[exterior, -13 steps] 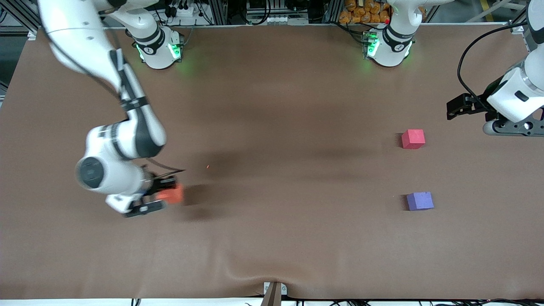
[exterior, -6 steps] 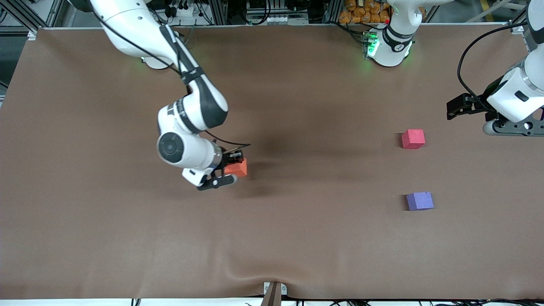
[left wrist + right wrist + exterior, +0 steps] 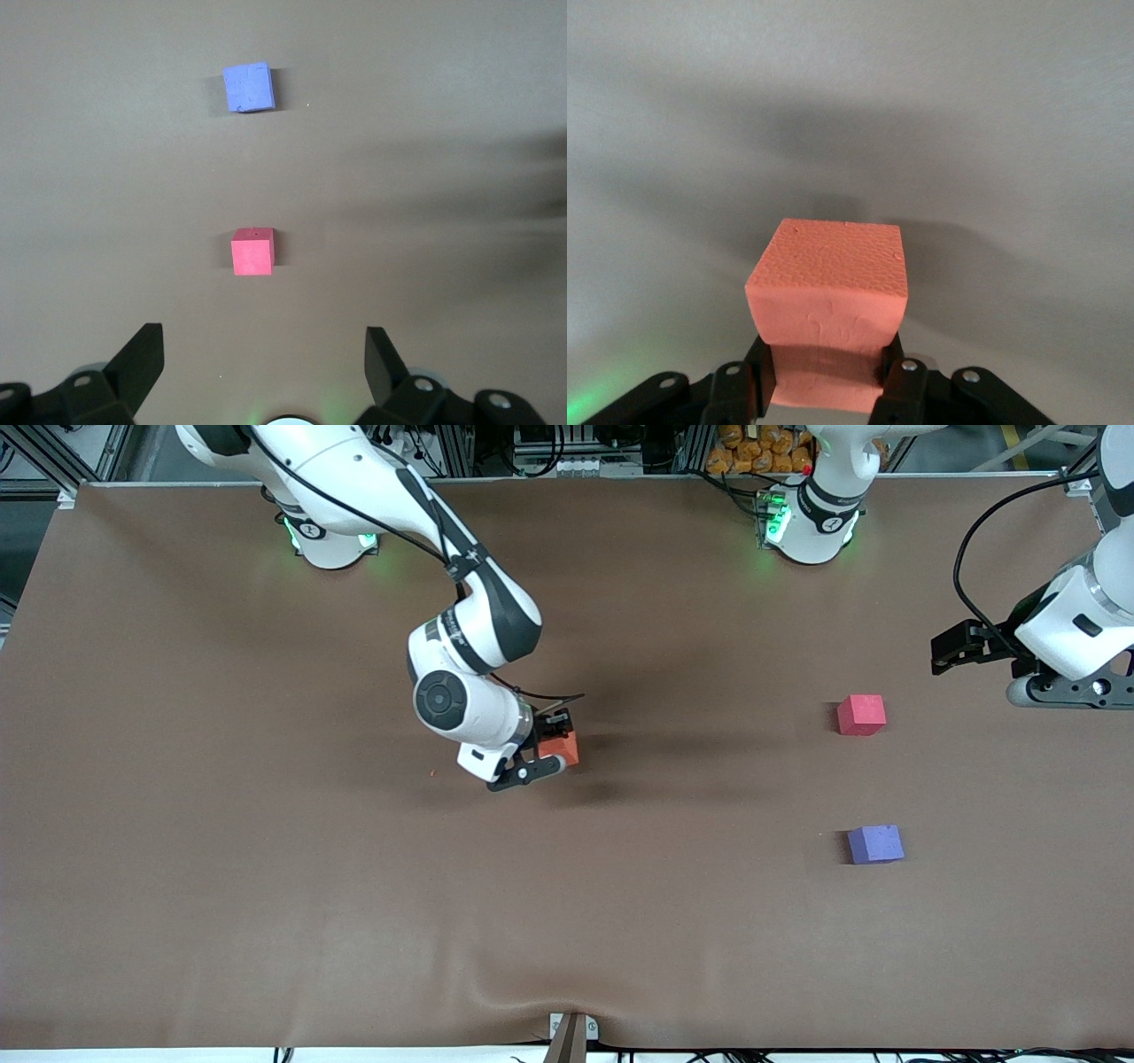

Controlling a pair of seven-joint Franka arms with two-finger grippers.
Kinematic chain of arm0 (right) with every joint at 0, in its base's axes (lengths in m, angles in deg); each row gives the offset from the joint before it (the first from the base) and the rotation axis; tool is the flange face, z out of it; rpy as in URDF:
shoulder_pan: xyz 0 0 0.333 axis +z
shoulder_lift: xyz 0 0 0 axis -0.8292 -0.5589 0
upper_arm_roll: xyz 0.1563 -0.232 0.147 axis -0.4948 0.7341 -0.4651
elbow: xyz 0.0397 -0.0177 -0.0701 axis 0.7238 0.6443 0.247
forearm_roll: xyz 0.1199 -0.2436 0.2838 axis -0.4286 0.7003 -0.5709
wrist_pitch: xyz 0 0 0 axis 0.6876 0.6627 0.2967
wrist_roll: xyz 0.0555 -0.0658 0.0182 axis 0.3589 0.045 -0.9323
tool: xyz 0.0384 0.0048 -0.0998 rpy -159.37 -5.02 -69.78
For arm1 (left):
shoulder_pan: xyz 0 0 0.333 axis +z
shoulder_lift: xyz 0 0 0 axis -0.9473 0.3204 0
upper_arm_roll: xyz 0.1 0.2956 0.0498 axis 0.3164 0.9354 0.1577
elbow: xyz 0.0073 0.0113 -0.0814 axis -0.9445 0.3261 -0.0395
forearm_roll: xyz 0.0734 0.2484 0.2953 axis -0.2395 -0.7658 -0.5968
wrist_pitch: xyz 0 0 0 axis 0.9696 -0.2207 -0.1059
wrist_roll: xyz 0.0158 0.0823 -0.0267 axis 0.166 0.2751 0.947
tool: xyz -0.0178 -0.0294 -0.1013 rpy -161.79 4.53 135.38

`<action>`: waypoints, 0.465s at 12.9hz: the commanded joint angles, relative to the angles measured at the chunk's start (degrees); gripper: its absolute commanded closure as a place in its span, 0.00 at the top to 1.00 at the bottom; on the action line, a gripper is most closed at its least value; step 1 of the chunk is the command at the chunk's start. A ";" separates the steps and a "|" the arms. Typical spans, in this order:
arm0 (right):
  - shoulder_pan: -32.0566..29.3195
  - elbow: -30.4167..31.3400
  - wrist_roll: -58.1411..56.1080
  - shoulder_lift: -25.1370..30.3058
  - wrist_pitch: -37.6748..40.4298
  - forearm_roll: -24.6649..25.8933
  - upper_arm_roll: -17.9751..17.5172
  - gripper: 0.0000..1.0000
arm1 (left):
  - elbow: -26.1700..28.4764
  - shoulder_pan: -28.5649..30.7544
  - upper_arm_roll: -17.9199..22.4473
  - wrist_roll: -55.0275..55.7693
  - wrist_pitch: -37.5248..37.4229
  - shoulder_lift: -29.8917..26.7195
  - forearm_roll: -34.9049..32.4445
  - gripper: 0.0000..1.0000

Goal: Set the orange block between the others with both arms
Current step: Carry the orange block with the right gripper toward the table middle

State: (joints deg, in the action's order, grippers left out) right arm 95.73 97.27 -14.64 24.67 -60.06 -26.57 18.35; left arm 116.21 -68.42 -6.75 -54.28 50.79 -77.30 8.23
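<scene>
The right end effector (image 3: 551, 755) is clenched on the small matte orange foam cube (image 3: 560, 747), held over the brown surface (image 3: 266, 886) toward the right arm's end from the pinkish-red foam cube (image 3: 861, 715). The purple-blue foam cube (image 3: 875, 844) sits nearer the front camera than the pinkish-red one. The left end effector (image 3: 261, 354) waits above the pinkish-red cube, released.

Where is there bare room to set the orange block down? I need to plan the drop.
Bare cloth lies between the red cube and the purple cube, and around the held orange block in the right end effector. Nothing is crowded; the open left end effector waits near the red cube.
</scene>
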 commanded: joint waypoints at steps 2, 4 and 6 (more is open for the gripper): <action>2.39 -1.61 -0.02 -1.84 -0.79 -2.80 0.67 0.34 | -0.82 0.10 -0.01 -1.28 -1.15 0.25 1.30 1.00; 3.09 -2.67 -0.02 -3.51 -2.36 -3.15 0.67 0.36 | -0.82 0.19 -0.01 -1.28 -1.15 0.25 1.30 1.00; 4.05 -2.67 -0.02 -4.57 -4.39 -4.03 0.67 0.37 | -0.73 0.10 -0.01 -1.28 -1.15 0.33 1.30 1.00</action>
State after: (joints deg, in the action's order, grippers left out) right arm 98.43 96.51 -14.64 22.25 -63.24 -28.60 18.34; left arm 116.22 -68.44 -6.75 -54.28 50.78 -77.30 8.23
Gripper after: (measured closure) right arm 0.511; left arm 0.000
